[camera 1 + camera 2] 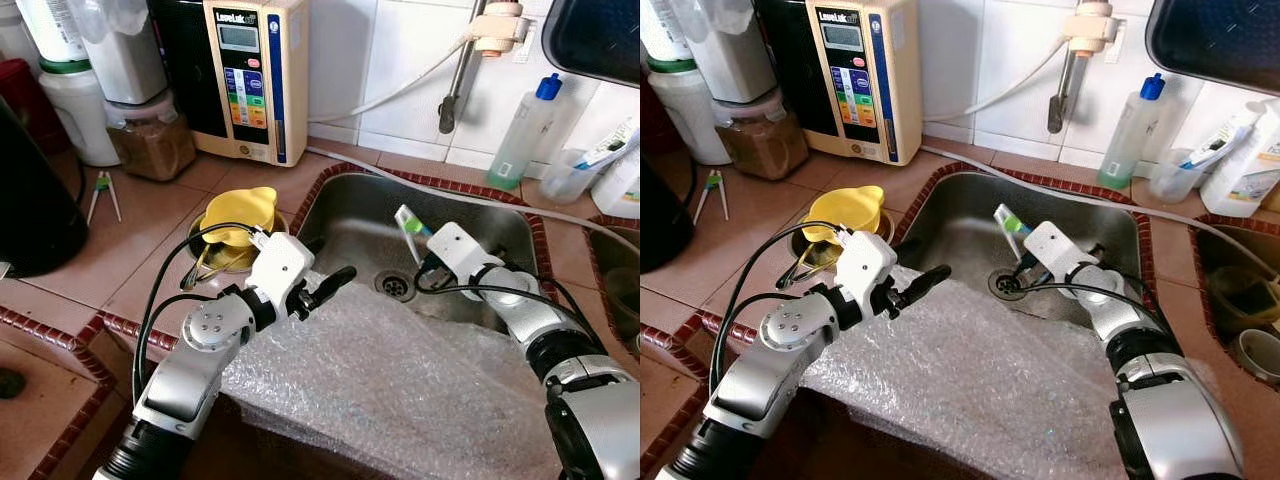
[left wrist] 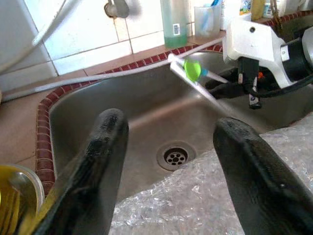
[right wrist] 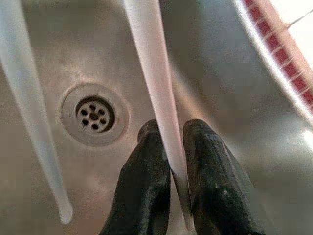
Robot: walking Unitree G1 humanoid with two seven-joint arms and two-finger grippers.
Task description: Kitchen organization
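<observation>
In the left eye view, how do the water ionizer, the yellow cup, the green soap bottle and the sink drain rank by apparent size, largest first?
1. Water ionizer
2. Soap bottle and yellow cup: alike in apparent size, and the cup is nearer the camera, so unranked
3. Drain

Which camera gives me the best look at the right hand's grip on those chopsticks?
The right wrist view: the right hand pinches one stick of the white joined chopsticks between both black fingers, above the sink. The eye views show the hinged top end of the chopsticks poking past the wrist housing; the left wrist view shows the chopsticks sideways, the grip hidden.
</observation>
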